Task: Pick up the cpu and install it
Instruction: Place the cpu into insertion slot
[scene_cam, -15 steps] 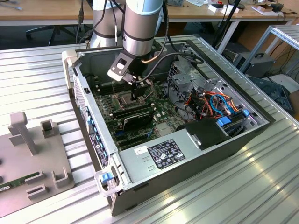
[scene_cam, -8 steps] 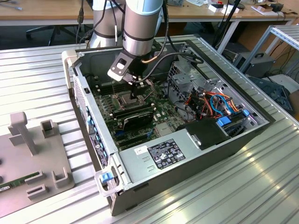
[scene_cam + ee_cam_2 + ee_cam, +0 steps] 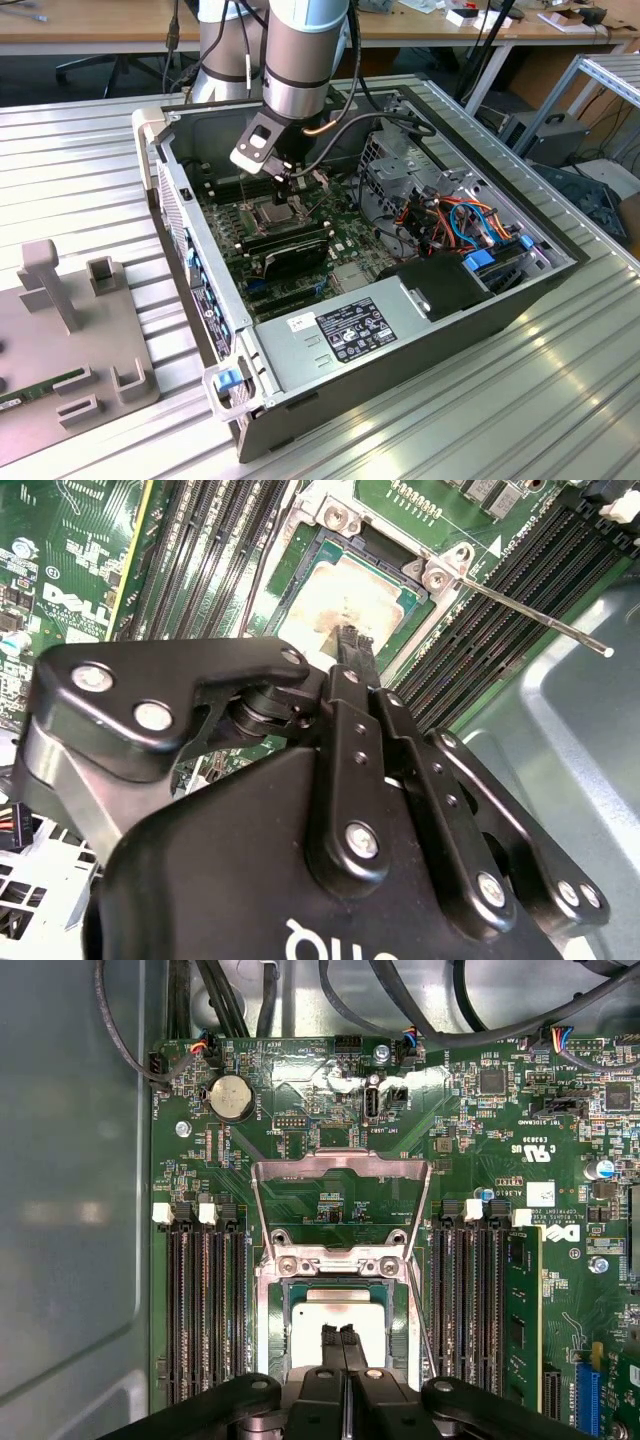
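Note:
The cpu (image 3: 310,1322) lies flat in the open socket on the green motherboard (image 3: 480,1140), its dull silver-grey face up with pale smears on it. It also shows in the second wrist view as the cpu (image 3: 345,588). My gripper (image 3: 343,1332) hangs right over the chip's middle, fingers pressed together with nothing between them; whether the tips touch the chip I cannot tell. In the second wrist view the gripper (image 3: 349,635) points down at the same spot. The exterior view has the gripper (image 3: 283,192) inside the computer case, above the socket (image 3: 273,213).
The socket's metal frame (image 3: 340,1175) is hinged open and its thin lever (image 3: 535,620) sticks out sideways. Memory slots (image 3: 205,1310) flank the socket, one holding a green stick (image 3: 522,1305). Cables and drive bays (image 3: 450,215) crowd the case's right. A grey fixture (image 3: 70,340) stands outside it.

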